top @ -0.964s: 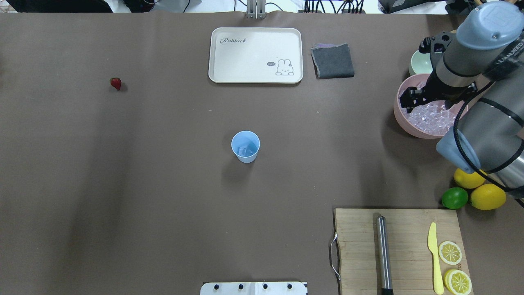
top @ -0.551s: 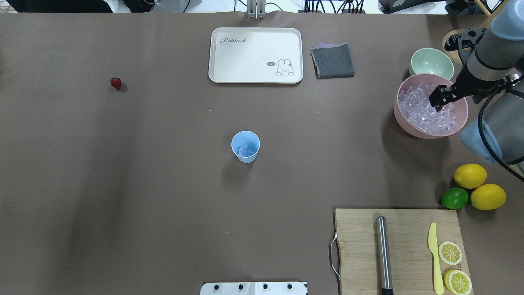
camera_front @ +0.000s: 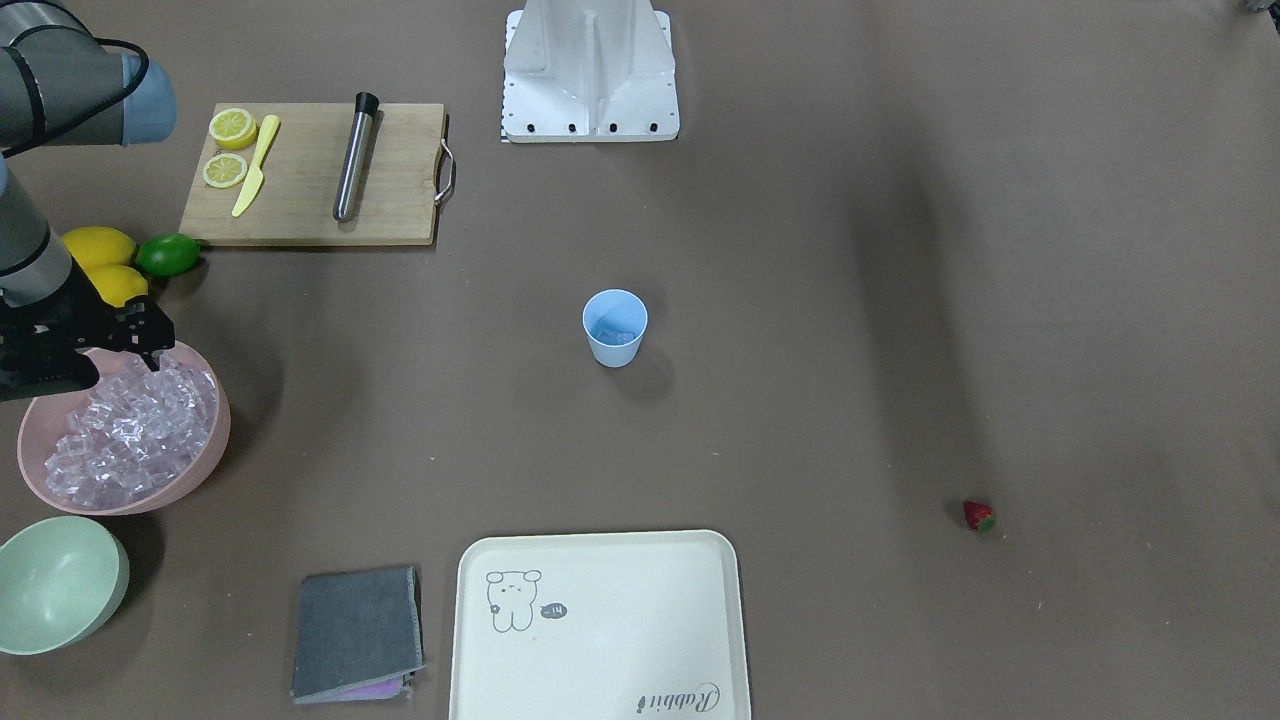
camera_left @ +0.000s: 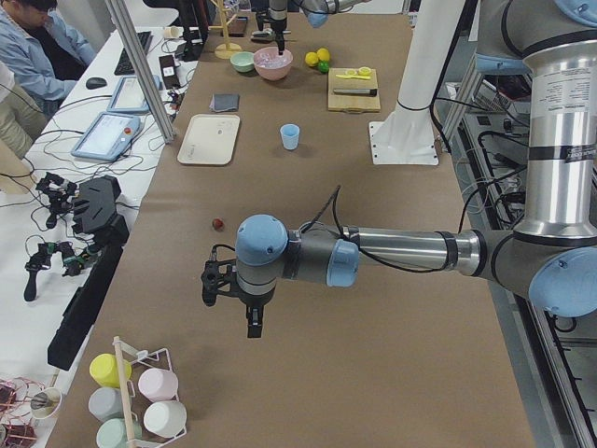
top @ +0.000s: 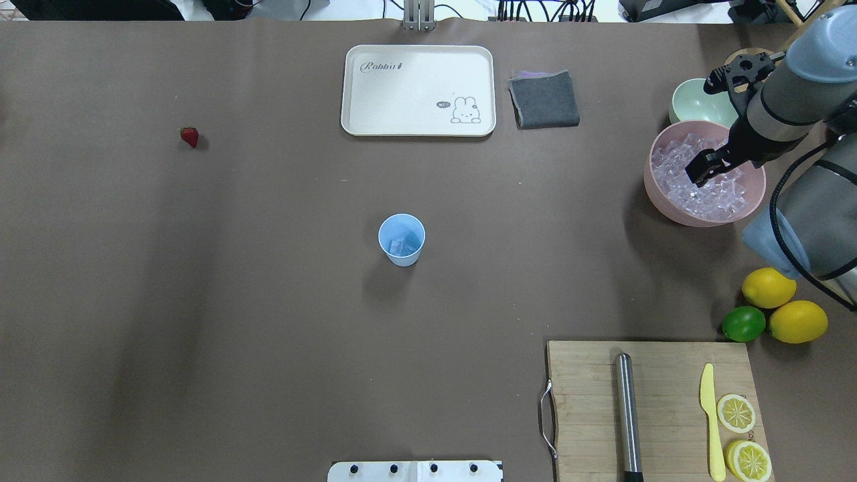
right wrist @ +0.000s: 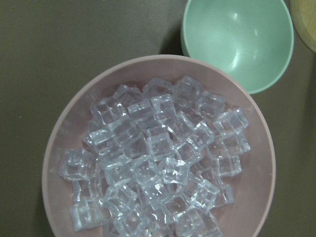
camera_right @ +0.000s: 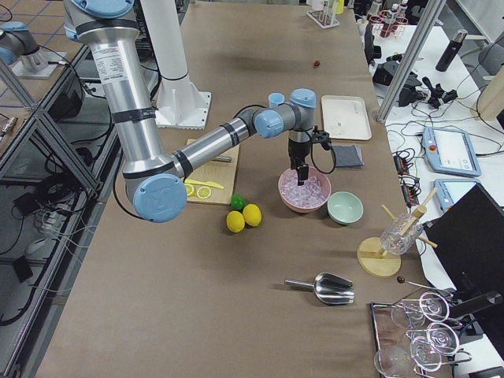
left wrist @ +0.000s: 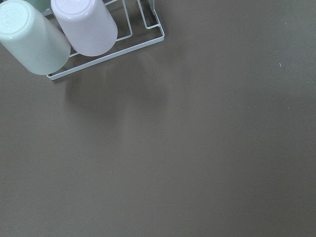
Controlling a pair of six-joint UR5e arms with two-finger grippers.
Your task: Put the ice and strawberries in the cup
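Note:
The light blue cup (top: 402,239) stands upright mid-table with an ice cube (top: 400,247) inside it. A heap of clear ice (right wrist: 158,158) fills the pink bowl (top: 653,184) at the right. My right gripper (top: 700,172) hovers just over that heap near the bowl's middle and looks open and empty; its fingers stay out of the wrist view. One small red strawberry (top: 189,136) lies alone at the far left. My left gripper (camera_left: 252,327) hangs above bare table far from the cup, seen only from the side, so I cannot tell its state.
A pale green bowl (top: 693,107) sits behind the pink one. A white tray (top: 418,90) and grey cloth (top: 543,99) lie at the back. Lemons (top: 797,321), a lime (top: 743,323) and a cutting board (top: 663,395) are front right. A cup rack (left wrist: 84,24) is by the left gripper.
The right arm swung off the bowl's left part toward its right rim, then came back a little toward the middle, with the wrist turned. Cup and strawberry did not move.

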